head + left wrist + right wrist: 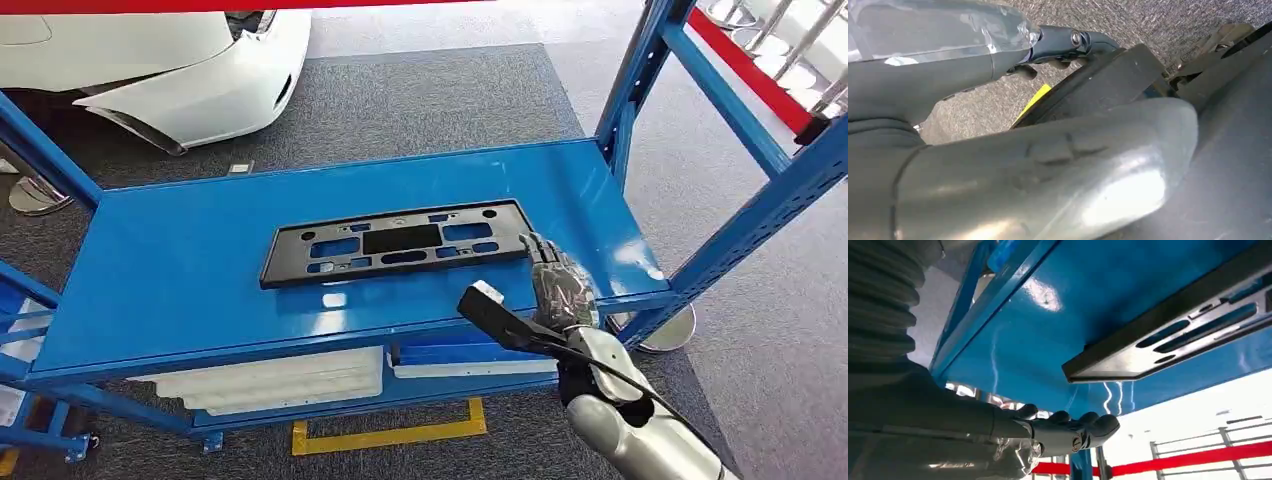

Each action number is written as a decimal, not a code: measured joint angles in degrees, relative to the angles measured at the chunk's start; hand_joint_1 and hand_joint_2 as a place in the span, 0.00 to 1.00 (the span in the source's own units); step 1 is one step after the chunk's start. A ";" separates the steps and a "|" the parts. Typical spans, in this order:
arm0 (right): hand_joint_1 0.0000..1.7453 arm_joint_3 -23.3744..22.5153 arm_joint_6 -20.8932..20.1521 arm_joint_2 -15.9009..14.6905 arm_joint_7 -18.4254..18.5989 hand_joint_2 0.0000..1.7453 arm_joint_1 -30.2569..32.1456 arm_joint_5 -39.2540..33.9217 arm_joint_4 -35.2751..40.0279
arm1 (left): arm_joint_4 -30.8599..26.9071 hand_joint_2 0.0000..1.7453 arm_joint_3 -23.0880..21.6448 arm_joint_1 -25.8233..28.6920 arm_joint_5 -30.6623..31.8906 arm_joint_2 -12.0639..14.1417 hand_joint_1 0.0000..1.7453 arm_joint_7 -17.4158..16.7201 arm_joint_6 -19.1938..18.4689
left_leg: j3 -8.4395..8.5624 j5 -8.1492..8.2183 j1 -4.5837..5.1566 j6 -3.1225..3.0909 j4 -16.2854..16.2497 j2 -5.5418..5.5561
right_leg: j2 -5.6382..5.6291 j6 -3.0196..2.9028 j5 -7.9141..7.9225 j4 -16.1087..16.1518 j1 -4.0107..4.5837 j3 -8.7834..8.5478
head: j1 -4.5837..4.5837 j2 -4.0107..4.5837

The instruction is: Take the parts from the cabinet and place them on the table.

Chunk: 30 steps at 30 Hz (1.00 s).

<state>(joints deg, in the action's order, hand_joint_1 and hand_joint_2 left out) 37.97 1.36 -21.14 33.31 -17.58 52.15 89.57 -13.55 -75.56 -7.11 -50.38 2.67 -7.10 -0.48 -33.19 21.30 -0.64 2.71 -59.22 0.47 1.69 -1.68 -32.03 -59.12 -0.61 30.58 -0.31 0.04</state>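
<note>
- Black slotted plate (397,243): flat on blue shelf (180,280), near its middle.
- Right hand (560,290): empty, fingers apart, just beside plate's right end.
- Left hand (1048,180): state cannot be told.

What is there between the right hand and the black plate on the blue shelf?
Nothing but bare blue shelf. In the head view the right hand sits just beside the right end of the black plate, apparently not yet touching it.
</note>
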 joint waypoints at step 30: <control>0.00 6.51 3.06 -1.25 -15.28 1.00 -11.29 10.78 -22.05 | 0.35 0.00 -0.02 -0.29 3.56 0.02 0.00 0.66 -1.53 | -0.02 -0.02 0.01 -0.02 -0.01 0.06 | 0.09 0.01 0.01 0.00 0.00 -0.02 | 0.02 -0.02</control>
<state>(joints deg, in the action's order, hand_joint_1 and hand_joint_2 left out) 44.48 4.42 -22.38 18.03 -28.87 62.93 67.52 -13.20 -75.58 -7.40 -46.82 2.69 -6.45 -2.01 -33.20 21.28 -0.63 2.70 -59.23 0.53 1.77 -1.67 -32.02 -59.12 -0.62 30.56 -0.28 0.02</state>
